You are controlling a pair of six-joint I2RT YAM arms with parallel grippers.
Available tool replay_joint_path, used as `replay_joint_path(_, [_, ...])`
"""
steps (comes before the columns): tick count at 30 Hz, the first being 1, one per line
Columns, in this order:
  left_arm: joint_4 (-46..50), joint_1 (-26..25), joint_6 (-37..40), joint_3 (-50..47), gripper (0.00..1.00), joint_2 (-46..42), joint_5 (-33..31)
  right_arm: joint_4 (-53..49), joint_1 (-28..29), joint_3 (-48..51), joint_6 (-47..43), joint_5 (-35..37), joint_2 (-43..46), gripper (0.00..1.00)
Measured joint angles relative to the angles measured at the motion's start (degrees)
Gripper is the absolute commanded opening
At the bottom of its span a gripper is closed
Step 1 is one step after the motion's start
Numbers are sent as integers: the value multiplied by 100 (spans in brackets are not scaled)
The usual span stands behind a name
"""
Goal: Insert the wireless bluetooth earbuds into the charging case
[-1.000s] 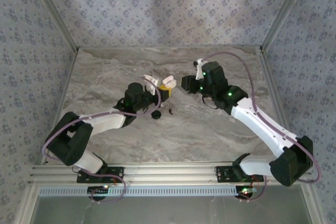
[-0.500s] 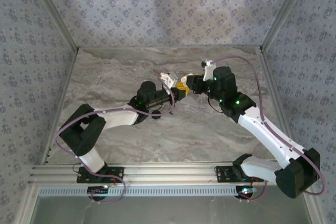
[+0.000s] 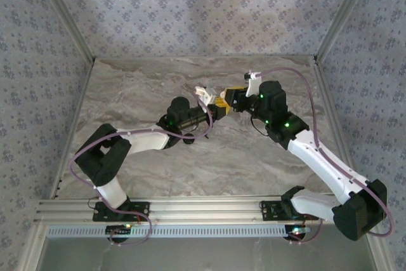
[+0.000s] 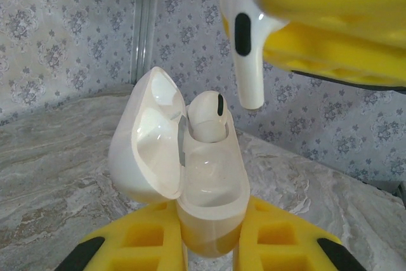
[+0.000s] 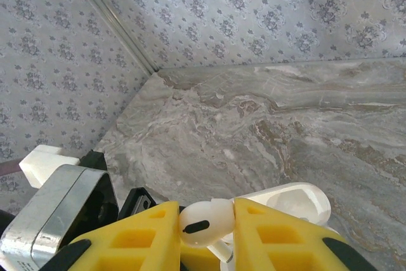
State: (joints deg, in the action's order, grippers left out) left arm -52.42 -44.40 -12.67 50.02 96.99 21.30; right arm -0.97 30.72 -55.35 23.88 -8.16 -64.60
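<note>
our left claw (image 4: pixel 209 245) is squeezing tight on the case (image 4: pixel 209 188), and we are holding it up above the surface (image 5: pixel 254 112). the lid (image 4: pixel 146 138) is standing open. one bud (image 4: pixel 206 115) is sitting in the case. our right claw (image 5: pixel 206 226) is pinching the other bud (image 4: pixel 247 42) and we are holding it just above the case, stem pointing down, not touching.

Bare table (image 3: pixel 222 163) all round; lid (image 4: pixel 149 138), seated earbud (image 4: pixel 206 115) and held earbud (image 4: pixel 248 49) crowding the charging case (image 4: pixel 212 201) mouth.
</note>
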Motion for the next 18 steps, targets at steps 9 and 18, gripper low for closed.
replay_joint_path(9, [-151,-24,-92,0,7,0,17,70,-31,20,-46,0,-70,26])
replay_joint_path(18, [-186,-24,-205,0,7,0,-9,162,-33,136,-46,-24,-199,26])
